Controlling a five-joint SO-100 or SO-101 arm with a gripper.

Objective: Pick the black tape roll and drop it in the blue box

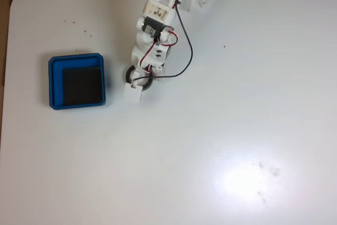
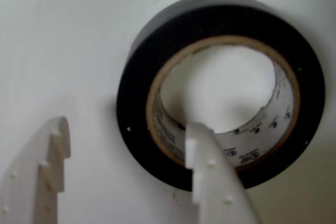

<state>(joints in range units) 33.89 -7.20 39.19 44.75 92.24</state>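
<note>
Closest to us in the wrist view, the gripper (image 2: 126, 166) stands part open, holding nothing yet: 1 white finger (image 2: 212, 182) reaches into the open centre of the black tape roll (image 2: 142, 103), the other sits outside the ring on the left, so the roll's left wall lies between them. The roll rests flat on the white table (image 2: 63, 40). We judge it light and stiff, its cardboard core unlikely to give under a squeeze, though the smooth outer tape face may slip; pinching that wall, core side against outer side, looks the surest hold, and the notched fingers should help.

In the fixed view the gripper (image 1: 138, 85) is down over the roll (image 1: 129, 72), with the blue box (image 1: 77, 59) near, to the left in that view, not touching it.

We count 1 tape roll, 1 blue box and 1 arm with 2 fingers
</note>
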